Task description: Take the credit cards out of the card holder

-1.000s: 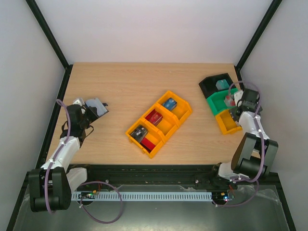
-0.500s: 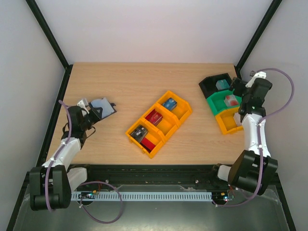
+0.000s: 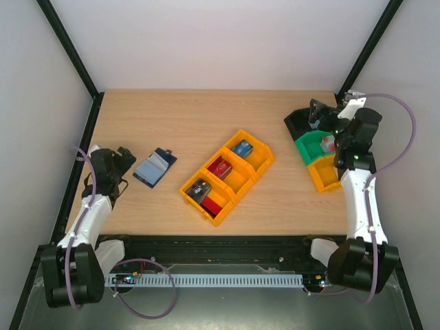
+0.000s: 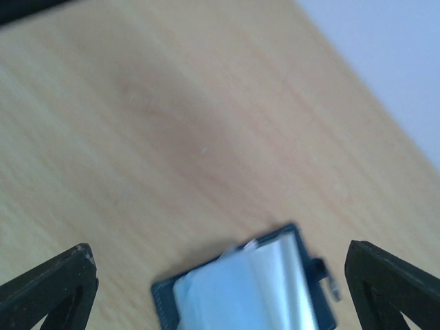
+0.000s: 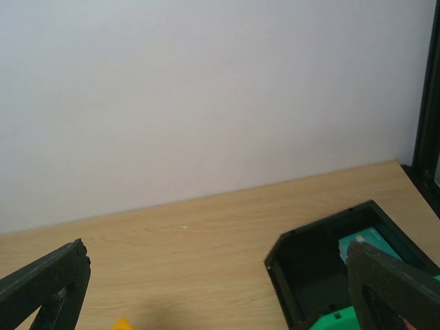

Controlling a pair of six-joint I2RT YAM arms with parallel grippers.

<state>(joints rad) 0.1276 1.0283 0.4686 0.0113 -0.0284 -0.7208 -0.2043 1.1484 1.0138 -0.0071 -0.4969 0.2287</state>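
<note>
The card holder [image 3: 155, 167] lies flat on the table, dark navy with its pale blue inside facing up. In the left wrist view the card holder [image 4: 247, 292] sits low between the fingers, touching neither. My left gripper [image 3: 122, 158] is open just left of it, empty; seen from the wrist, the left gripper [image 4: 218, 261] has its jaws spread wide. Small boxes lie in the yellow bin [image 3: 256, 165]: a blue box [image 3: 241, 147], two red boxes [image 3: 220, 167], a dark box [image 3: 199, 189]. My right gripper [image 3: 318, 115] is open and empty over the black bin [image 3: 299, 124].
A green bin [image 3: 313, 146] and a small orange bin [image 3: 323, 177] stand next to the black bin at the right edge. The black bin [image 5: 309, 275] holds a teal item [image 5: 368, 242]. My right gripper [image 5: 216, 275] faces the back wall.
My left gripper opened and let go of the card holder, which now lies on the table; the left arm drew back leftward. The right arm swung up and back over the black bin.
</note>
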